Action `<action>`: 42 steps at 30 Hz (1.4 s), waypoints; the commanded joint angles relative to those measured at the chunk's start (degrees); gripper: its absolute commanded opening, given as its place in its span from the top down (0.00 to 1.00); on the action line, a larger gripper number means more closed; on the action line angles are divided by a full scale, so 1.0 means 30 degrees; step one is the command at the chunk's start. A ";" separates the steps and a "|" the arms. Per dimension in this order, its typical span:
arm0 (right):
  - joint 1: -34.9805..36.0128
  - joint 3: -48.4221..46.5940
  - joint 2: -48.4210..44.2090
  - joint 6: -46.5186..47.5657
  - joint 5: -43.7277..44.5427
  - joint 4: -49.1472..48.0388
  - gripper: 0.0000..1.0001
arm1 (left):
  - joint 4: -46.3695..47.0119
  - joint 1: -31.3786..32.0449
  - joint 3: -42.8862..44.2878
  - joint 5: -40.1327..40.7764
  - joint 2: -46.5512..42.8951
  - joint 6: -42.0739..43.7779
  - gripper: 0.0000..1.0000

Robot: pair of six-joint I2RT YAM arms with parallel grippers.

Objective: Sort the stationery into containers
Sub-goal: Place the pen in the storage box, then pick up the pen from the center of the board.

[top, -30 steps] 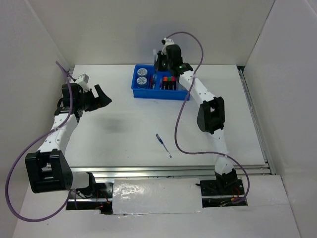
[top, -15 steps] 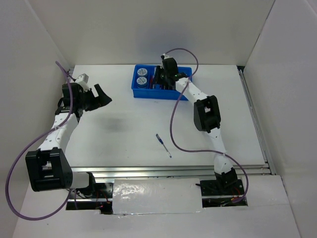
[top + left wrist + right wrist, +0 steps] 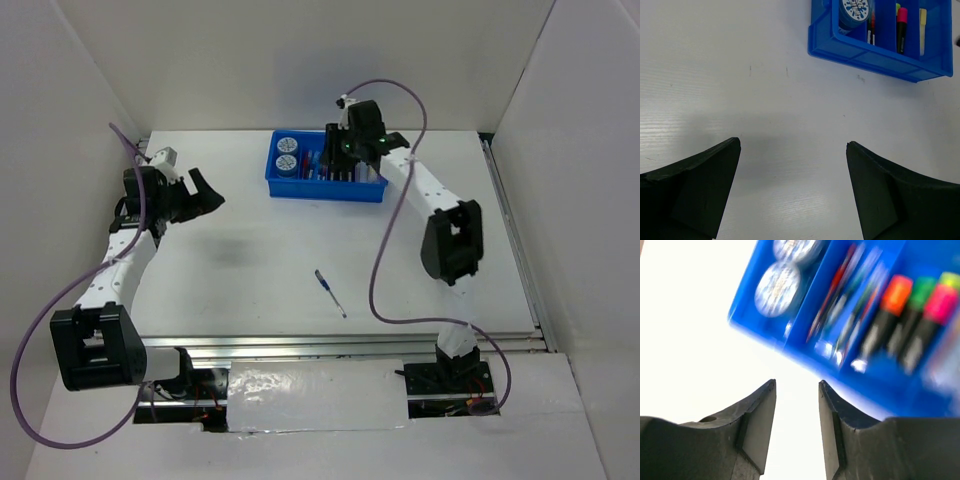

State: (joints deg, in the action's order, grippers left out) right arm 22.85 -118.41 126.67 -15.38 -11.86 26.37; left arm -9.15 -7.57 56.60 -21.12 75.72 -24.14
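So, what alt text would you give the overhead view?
A blue tray of stationery sits at the far side of the table, the right gripper over it. One blue pen lies alone mid-table; the left gripper hovers open at left.

The blue tray [image 3: 325,190] holds discs [image 3: 287,153], pens [image 3: 316,165] and markers [image 3: 901,22]; one blue pen [image 3: 330,293] lies loose, well apart.

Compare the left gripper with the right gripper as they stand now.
The left gripper gapes wide; the right gripper shows only a narrow gap. The left hangs over the table, off to the left of the blue tray; the right hangs at the tray itself. Both are empty.
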 commanded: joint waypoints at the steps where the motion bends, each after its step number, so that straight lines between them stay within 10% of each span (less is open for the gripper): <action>1: 0.0730 0.4591 -0.6757 0.2771 -0.1934 0.2570 0.54 | 0.0151 -0.0025 0.0849 0.0331 -0.1186 0.0544 0.01; 5: 0.2428 1.2552 -0.9992 0.3341 -0.1616 0.3426 0.47 | -0.0319 -0.0112 0.1085 0.0859 -0.1364 0.0782 0.01; 14: 0.6295 1.9894 -1.2135 0.0439 0.0488 0.1554 0.44 | -0.0934 -0.0141 0.0587 0.0948 -0.2124 0.0546 0.01; 30: 0.8350 1.8201 -0.8386 -0.0060 0.2693 0.2402 0.45 | -0.1317 -0.0493 0.0646 0.0422 -0.1979 0.1045 0.01; 39: 0.8058 1.7850 -0.7917 0.0233 0.3569 0.2314 0.98 | -0.0994 -0.0493 0.0646 0.0157 -0.1541 0.0986 0.01; 42: 0.7181 1.6710 -0.8150 0.0437 0.3543 0.2226 1.00 | -0.1082 -0.0522 0.0704 0.0157 -0.1249 0.1103 0.01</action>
State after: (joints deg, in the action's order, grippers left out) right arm 46.81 -63.53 102.24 -14.87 -3.33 33.76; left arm -14.11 -8.86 57.98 -19.42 71.29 -22.26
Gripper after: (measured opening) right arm 0.025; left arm 0.993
